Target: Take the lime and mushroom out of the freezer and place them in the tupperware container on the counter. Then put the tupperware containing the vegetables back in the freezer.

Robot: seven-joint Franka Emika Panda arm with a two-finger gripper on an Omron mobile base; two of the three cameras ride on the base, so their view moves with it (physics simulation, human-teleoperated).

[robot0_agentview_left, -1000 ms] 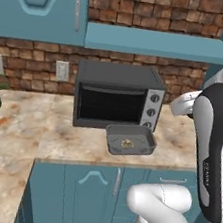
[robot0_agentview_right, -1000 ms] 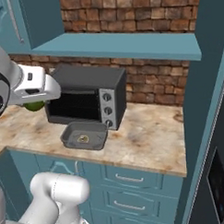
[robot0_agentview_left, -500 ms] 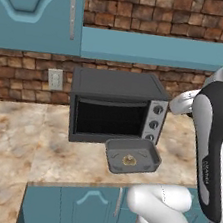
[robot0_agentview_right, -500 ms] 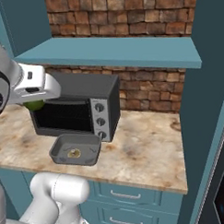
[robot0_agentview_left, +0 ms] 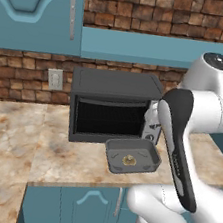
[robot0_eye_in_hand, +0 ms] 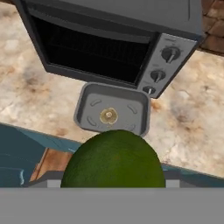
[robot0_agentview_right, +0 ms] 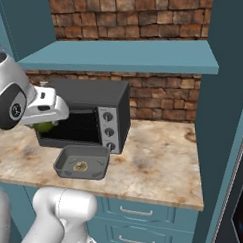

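Note:
My gripper (robot0_agentview_right: 45,122) is shut on the lime (robot0_eye_in_hand: 113,158), a dark green ball that looms large at the bottom of the hand view and peeks out under the hand in the right base view (robot0_agentview_right: 42,127). It hangs above the counter's (robot0_agentview_left: 66,160) front edge, short of the tupperware container (robot0_eye_in_hand: 83,107). That dark grey tray (robot0_agentview_left: 112,149) (robot0_agentview_right: 61,165) sits on the counter in front of the toaster oven, with the tan mushroom (robot0_eye_in_hand: 108,116) (robot0_agentview_left: 129,160) (robot0_agentview_right: 79,167) lying inside it. The lime hides my fingertips. The freezer's shelves are out of view.
A black toaster oven (robot0_agentview_left: 111,108) (robot0_agentview_right: 88,112) stands right behind the tray. Above it runs a teal shelf (robot0_agentview_right: 125,55) on a brick wall. Teal drawers (robot0_agentview_right: 147,212) sit below the counter. A tall teal panel (robot0_agentview_right: 218,114) closes the counter's right end.
The base has driven, so the whole scene has shifted and the oven and tray look closer. The lime has stayed in my gripper and the mushroom has stayed in the tray.

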